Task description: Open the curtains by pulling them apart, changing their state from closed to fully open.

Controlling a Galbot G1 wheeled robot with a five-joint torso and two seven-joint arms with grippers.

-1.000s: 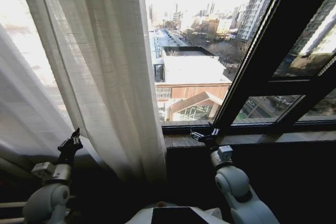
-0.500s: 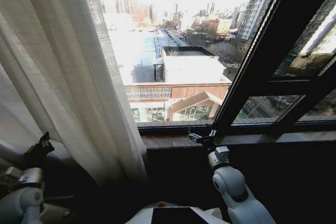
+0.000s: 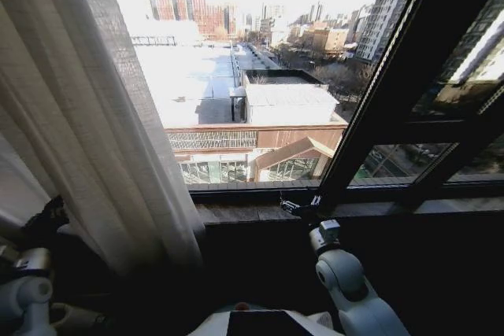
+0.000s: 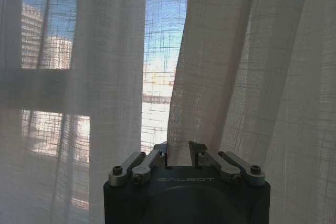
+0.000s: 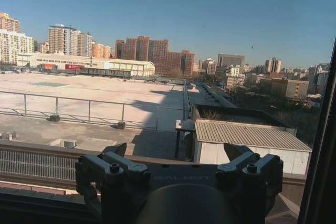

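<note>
While my left gripper (image 4: 182,153) releases the curtains (image 3: 87,131), bunched leftward, my right gripper (image 5: 176,156) idles open; glass mostly uncovered.

Sheer white curtains (image 3: 87,116) hang bunched at the left side of the window, gathered into thick cream folds that slant down toward the lower right. The weave shows as a fine grid where daylight passes through. Seen close from the left wrist view, the pleated fabric (image 4: 231,66) hangs in vertical folds, with a narrow gap between two folds letting bright sky through.
</note>
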